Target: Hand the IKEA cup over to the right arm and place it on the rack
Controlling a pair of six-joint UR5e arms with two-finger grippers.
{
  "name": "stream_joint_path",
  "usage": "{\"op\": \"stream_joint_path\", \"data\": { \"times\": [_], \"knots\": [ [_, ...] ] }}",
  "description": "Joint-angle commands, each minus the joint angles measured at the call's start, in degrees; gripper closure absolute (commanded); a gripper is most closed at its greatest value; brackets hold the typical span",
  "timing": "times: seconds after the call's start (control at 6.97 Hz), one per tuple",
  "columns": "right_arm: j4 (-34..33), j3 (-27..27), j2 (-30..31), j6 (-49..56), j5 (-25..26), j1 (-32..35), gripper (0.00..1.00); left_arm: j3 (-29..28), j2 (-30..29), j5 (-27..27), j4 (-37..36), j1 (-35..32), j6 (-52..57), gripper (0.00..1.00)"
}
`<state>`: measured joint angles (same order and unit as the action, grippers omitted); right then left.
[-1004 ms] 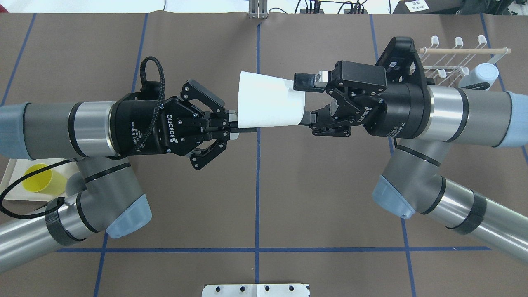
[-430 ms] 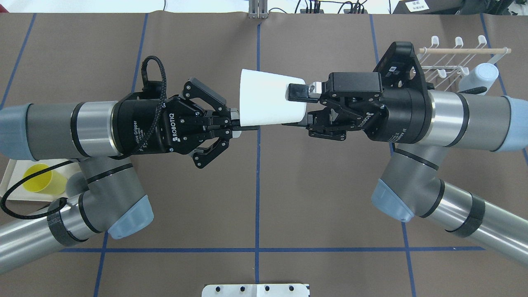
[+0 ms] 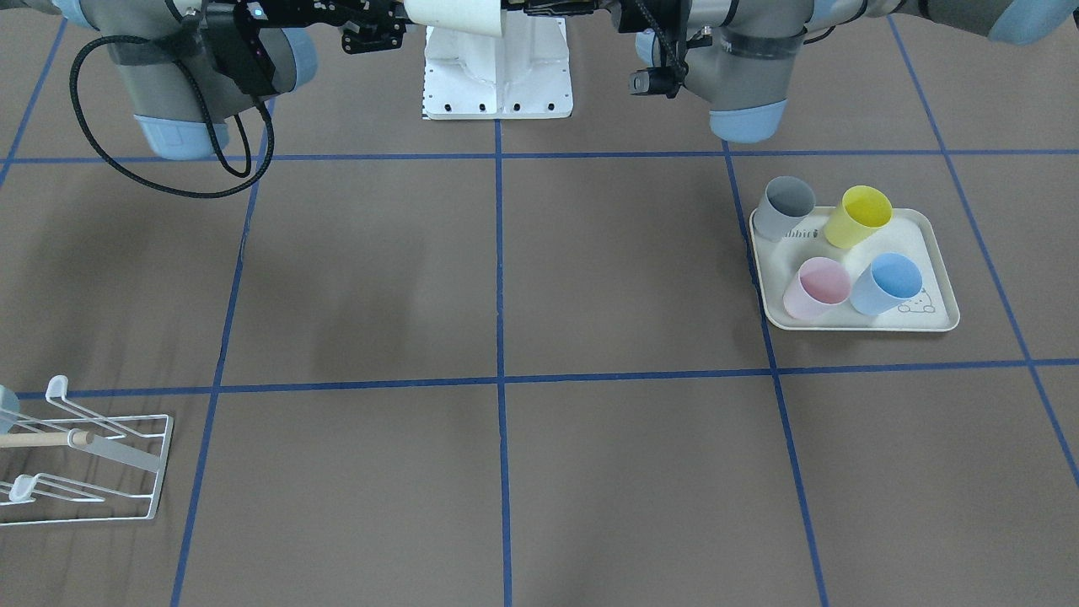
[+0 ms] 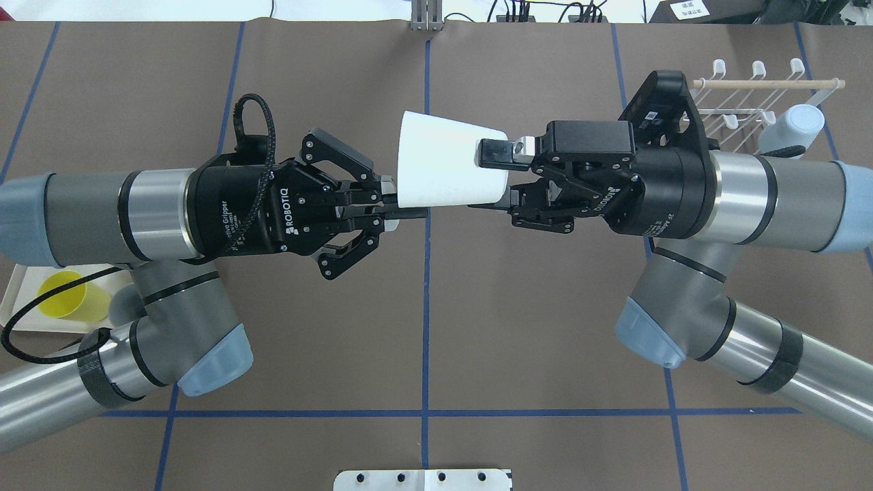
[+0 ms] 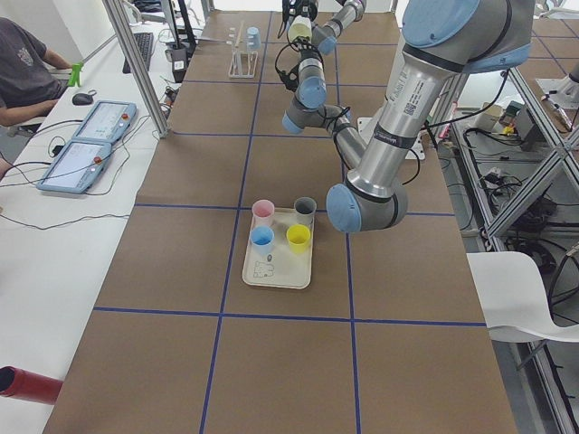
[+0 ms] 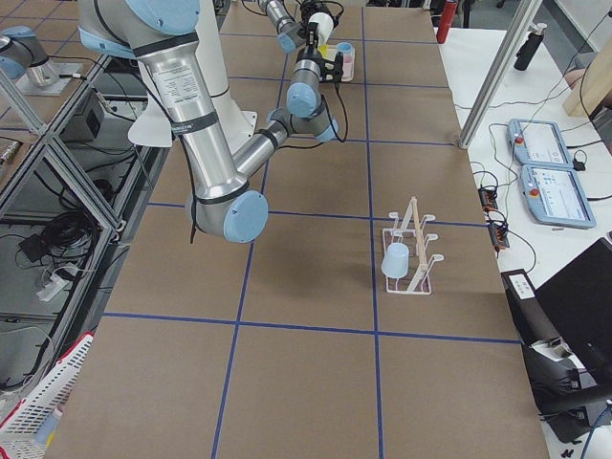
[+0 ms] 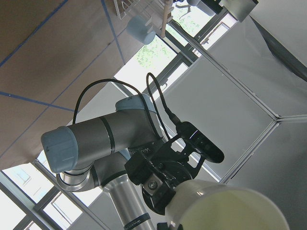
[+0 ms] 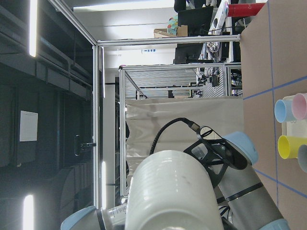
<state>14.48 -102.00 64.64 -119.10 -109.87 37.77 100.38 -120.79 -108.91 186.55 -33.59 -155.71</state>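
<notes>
Brown table top (image 3: 632,472), blue tape grid (image 3: 499,278). Aluminium frame posts (image 5: 136,63), white side bench (image 5: 54,262) and white chair (image 5: 523,291) alongside. Windows (image 7: 139,53) bring daylight; ceiling strip light (image 8: 32,26) on.

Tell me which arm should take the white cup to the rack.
Right. The right gripper looks closed on the narrow end of the white cup, and the rack stands on its side, just beyond its wrist. The left gripper pinches the rim, across the table from the rack.
</notes>
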Motion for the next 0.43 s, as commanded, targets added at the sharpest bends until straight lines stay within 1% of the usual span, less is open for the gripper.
{"op": "stream_joint_path", "data": {
  "times": [0.0, 0.29],
  "knots": [
    [0.02, -0.04, 0.04, 0.01, 0.1, 0.11, 0.89, 0.52, 0.11, 0.01, -0.3, -0.25, 0.14, 0.0],
    [0.28, -0.13, 0.22, -0.08, 0.1, 0.46, 0.89, 0.61, 0.38, 0.01, -0.39, -2.26, 0.4, 0.0]
  ]
}}
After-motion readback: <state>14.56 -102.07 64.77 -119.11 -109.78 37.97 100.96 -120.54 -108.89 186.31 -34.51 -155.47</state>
